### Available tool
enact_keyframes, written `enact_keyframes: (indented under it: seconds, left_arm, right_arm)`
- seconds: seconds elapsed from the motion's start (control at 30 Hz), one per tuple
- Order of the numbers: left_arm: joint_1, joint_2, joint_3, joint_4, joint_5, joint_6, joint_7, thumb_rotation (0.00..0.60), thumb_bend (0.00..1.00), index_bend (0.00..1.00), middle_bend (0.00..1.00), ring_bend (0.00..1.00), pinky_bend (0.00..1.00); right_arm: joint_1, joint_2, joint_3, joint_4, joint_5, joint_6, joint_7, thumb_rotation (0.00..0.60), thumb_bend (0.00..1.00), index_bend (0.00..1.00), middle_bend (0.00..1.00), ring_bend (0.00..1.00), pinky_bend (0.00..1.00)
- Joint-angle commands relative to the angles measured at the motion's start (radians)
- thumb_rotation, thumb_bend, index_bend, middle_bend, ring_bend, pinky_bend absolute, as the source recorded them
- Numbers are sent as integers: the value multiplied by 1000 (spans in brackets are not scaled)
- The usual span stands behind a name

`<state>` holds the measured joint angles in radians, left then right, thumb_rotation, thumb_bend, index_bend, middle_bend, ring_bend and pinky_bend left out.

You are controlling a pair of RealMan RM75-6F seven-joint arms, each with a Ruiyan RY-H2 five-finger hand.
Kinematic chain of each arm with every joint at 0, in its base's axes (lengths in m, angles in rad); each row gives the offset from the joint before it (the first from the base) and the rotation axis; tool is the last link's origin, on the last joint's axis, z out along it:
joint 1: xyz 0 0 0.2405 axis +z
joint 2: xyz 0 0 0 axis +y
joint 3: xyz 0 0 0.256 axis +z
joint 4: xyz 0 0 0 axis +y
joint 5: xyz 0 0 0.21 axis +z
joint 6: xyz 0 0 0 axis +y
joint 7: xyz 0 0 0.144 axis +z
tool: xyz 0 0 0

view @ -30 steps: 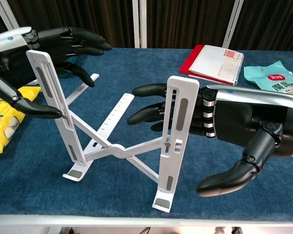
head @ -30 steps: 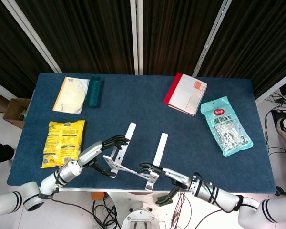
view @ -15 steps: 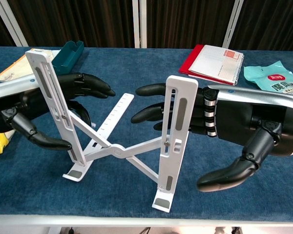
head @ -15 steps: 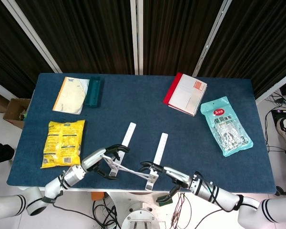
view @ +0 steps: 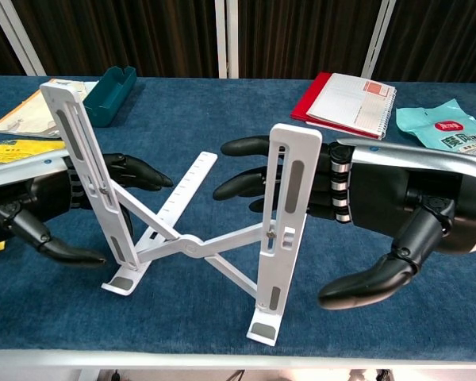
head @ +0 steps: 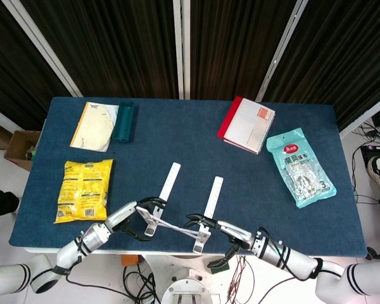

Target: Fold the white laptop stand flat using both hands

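The white laptop stand (view: 192,246) stands unfolded near the table's front edge, its two uprights raised and joined by crossed struts; in the head view the stand (head: 177,215) shows its two long rails pointing away from me. My left hand (view: 32,198) is low beside the left upright (view: 83,159), fingers (view: 135,171) reaching behind it and thumb spread in front, holding nothing. My right hand (view: 373,202) is spread at the right upright (view: 285,222), its fingers behind the bar and its thumb hanging apart below. Both the left hand (head: 123,217) and the right hand (head: 231,233) flank the stand.
A yellow snack bag (head: 83,190) lies left of the stand. A booklet (head: 95,125) and teal tray (head: 123,121) sit at the back left. A red notebook (head: 247,125) and a teal packet (head: 301,166) lie to the right. The front table edge is close.
My left hand has dropped from the top of the left upright to low beside it, nearer the front edge. The right hand and the stand have hardly moved.
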<state>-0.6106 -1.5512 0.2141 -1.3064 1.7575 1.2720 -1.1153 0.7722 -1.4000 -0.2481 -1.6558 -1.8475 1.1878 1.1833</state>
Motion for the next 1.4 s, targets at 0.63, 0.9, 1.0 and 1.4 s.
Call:
enact_keyframes:
  seconds: [0.63,0.9,1.0,1.4]
  left_arm:
    - [62,-7,-74,-47,-105,-46,339,600,227,459,165,121,326]
    - [74,-15,-75,-54,-92,-41,348,600,299,473,165,121,324]
    - [75,-19,-73,-56,-85,-42,351,600,329,476,165,121,324]
    - [93,-25,-82,-53,-97,-45,366,600,371,492,167,121,326]
  right_arm:
    - [4,-8,1,18,-1,2,29,600,0,12,169,14,20]
    - [4,-9,0,19,-3,6,34,600,0,11,170,14,19]
    - [2,-9,-1,18,-2,8,34,600,0,11,170,14,20]
    - [-1,-6,-5,15,-6,14,33,600,0,11,172,14,20]
